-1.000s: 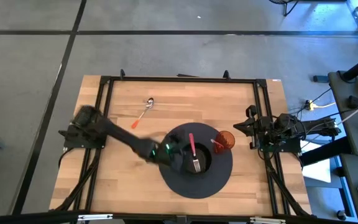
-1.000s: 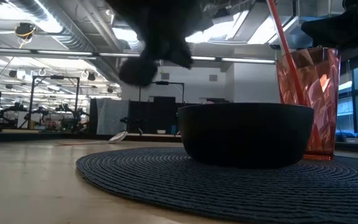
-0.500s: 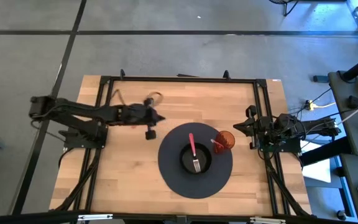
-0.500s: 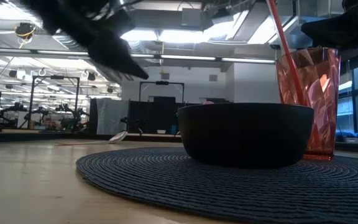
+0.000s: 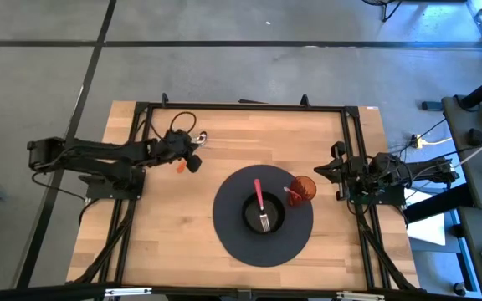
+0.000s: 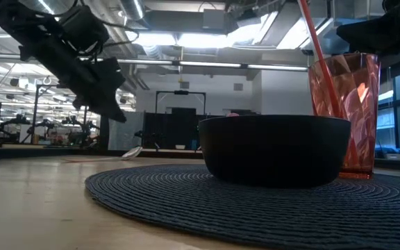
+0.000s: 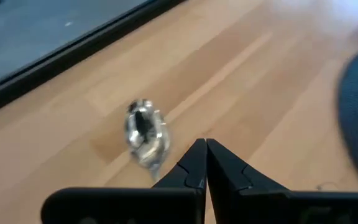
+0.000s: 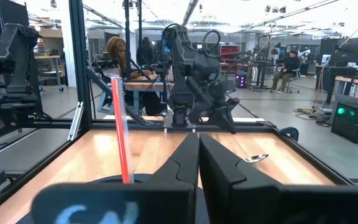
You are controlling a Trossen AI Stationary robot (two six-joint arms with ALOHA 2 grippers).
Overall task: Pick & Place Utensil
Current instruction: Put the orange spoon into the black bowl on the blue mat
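The left gripper (image 5: 192,160) has its two fingers (image 7: 194,163) pressed together, with nothing between them. It hangs a hand's width above the wooden table (image 5: 166,242), right next to the utensil (image 5: 192,150). The utensil lies flat on the table, its shiny head (image 7: 144,129) toward 12 o'clock and its orange handle toward 7 o'clock, partly hidden under the gripper. At about 4 o'clock from there sit the round dark mat (image 5: 233,238), the black bowl (image 5: 263,214) and the red cup (image 5: 302,189). The right gripper (image 5: 325,170) waits at the table's 3 o'clock edge, its fingers closed and empty.
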